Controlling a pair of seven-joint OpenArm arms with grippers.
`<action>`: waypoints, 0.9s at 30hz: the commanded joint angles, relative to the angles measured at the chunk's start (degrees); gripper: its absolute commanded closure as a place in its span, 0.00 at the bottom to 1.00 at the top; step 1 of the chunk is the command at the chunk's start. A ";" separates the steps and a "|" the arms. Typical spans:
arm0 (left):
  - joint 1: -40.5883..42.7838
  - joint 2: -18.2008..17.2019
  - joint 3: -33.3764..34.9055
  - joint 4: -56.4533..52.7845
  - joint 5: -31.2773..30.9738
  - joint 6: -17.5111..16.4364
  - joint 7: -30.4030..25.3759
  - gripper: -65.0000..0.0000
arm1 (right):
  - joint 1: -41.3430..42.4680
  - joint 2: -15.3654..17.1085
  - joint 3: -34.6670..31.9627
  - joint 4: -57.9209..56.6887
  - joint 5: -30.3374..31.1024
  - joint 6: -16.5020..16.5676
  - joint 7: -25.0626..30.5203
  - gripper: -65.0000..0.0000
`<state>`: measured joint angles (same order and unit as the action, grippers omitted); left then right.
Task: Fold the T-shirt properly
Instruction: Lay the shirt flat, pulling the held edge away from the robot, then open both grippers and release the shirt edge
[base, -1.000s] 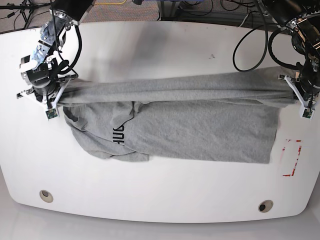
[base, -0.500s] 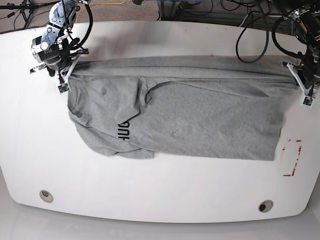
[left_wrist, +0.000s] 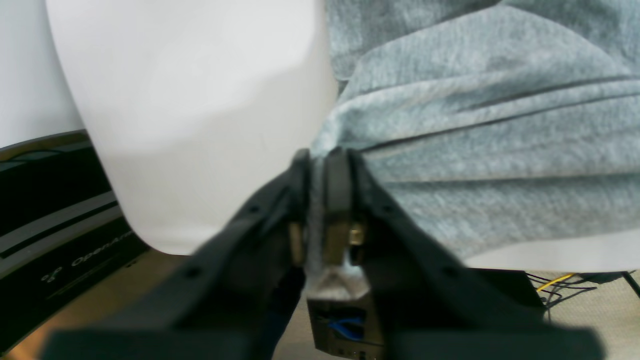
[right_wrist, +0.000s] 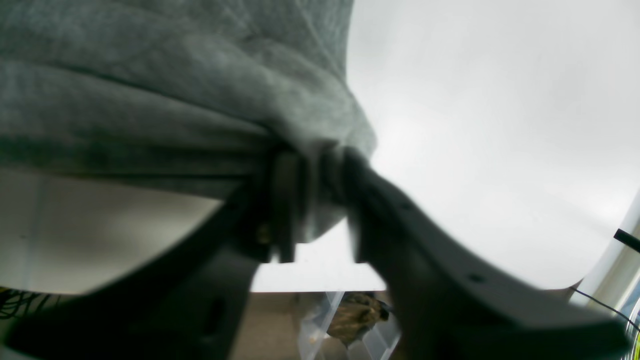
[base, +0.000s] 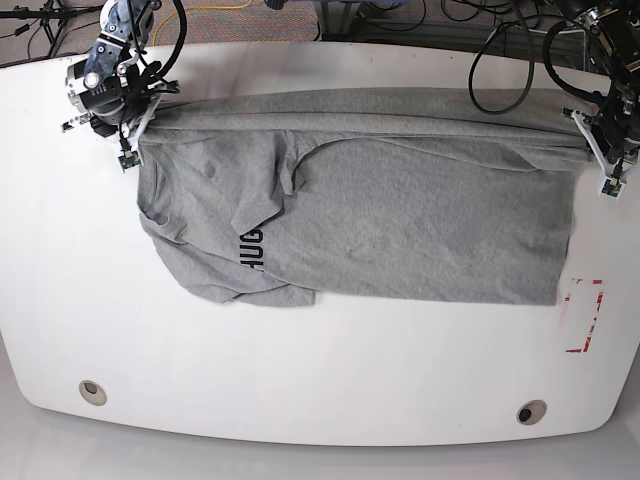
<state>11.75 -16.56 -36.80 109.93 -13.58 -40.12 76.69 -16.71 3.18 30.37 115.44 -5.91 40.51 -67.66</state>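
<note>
Left end effector (left_wrist: 320, 170) and right end effector (right_wrist: 310, 170) each pinch a corner of the T-shirt (base: 400, 200), nearly closed, above the worktop (base: 320, 360).

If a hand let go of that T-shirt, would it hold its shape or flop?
Probably flop: the T-shirt creases and bunches where the left hand and right hand pinch it. It likely drags rather than slides, since one sleeve lies folded over itself. Seemingly light: small pinches hold its edge.

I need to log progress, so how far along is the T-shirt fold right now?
Early stage. So far: the T-shirt lies spread across the table. In hand: the left gripper and right gripper each pinch a corner of its far edge. Left: the cloth by the lettering is bunched under, and no neat fold shows yet.
</note>
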 joint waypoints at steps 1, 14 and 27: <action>-0.19 -1.07 -0.35 0.97 1.14 0.12 -0.16 0.80 | 0.49 0.73 0.27 1.00 -1.43 -0.51 0.10 0.55; -4.50 -1.07 1.76 0.88 1.06 0.12 0.11 0.43 | 5.76 -0.85 0.18 1.18 -1.43 -0.51 0.10 0.17; -8.72 -1.51 1.68 0.97 0.97 0.12 3.31 0.43 | 8.84 -0.24 0.53 1.09 -1.60 -0.51 -0.25 0.16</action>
<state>3.46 -16.71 -34.72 109.97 -12.75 -39.94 80.12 -8.05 2.07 30.48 115.46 -7.29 40.32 -68.14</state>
